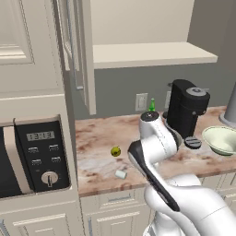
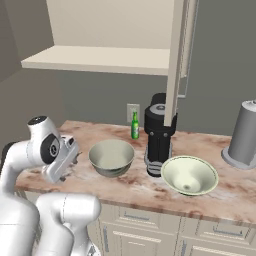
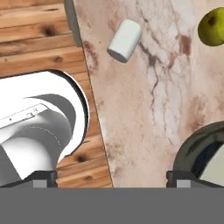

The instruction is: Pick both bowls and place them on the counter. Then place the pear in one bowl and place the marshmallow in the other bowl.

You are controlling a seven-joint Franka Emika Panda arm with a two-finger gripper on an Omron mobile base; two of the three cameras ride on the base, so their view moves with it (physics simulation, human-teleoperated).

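Far left: microwave (image 1: 34,154) built into the cream cabinets, next to the counter (image 1: 99,131). On the stone, the pear (image 1: 115,151) sits mid-depth w/ the marshmallow (image 1: 120,174) just in front, nr the front edge, the two apart. Hand view has both, marshmallow on its side. Right of them the arm folds over the counter, gripper (image 2: 67,152) low above the stone beside the deep bowl (image 2: 111,157). Jaws: tips sit wide apart at the hand view's bottom, nothing between them, though how wide is hard to judge since little of the tips shows. Behind: green bottle (image 2: 135,125), then coffee machine (image 2: 159,135). Further right the shallow bowl (image 2: 189,175), both bowls already on the stone, empty.

Handling, as a guess: pear firm, smooth, round, prob rolls; pinch across its widest part from above. Marshmallow v. light and soft; grip across the short curved sides, gently, or it squashes.
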